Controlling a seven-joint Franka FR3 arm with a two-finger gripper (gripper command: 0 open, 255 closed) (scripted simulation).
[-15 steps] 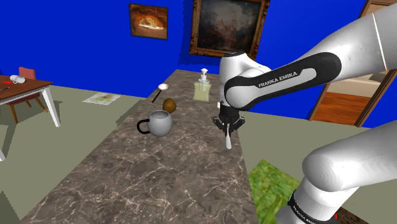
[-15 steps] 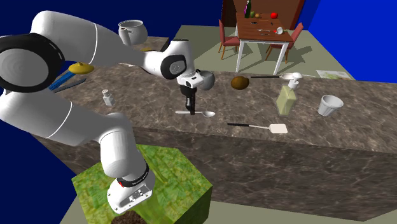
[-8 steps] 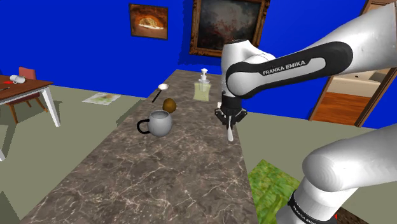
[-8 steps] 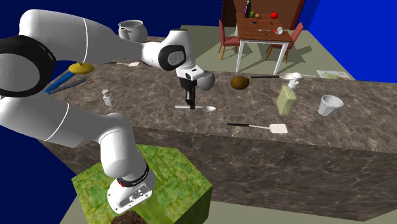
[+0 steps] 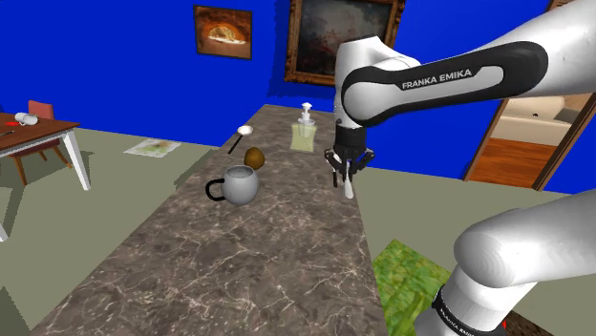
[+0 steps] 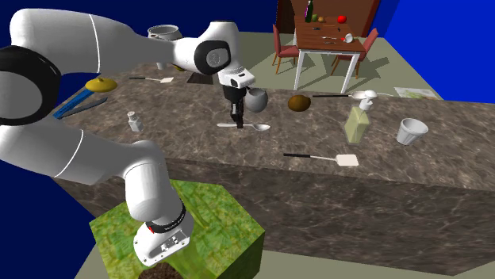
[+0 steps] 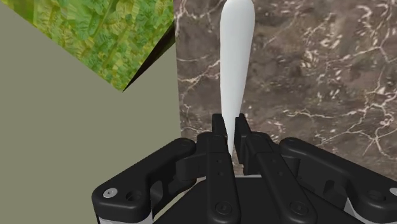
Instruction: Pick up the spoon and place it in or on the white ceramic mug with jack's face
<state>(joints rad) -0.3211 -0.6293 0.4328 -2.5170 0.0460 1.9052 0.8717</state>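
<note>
A white spoon (image 7: 235, 57) is clasped by its thin end between my black fingers (image 7: 218, 127) and sticks out past them over the marble counter. In the shoulder view my gripper (image 5: 344, 175) hangs above the counter's right side, shut on the spoon (image 5: 349, 187), which is clear of the surface. The grey mug (image 5: 241, 184) with a dark handle stands to the left of the gripper. In the second exterior view the spoon (image 6: 252, 126) lies level under the gripper (image 6: 235, 119), just in front of the mug (image 6: 256, 99).
On the dark marble counter (image 5: 239, 267) stand a brown round fruit (image 5: 254, 157), a soap dispenser (image 5: 305, 132) and a ladle (image 5: 239, 136) beyond the mug. A spatula (image 6: 325, 158), a white cup (image 6: 410, 131) and a shaker (image 6: 134, 120) lie further along. A green box (image 6: 182, 222) holds the arm.
My gripper has risen from just above the counter with the spoon in it. The mug has not moved.
</note>
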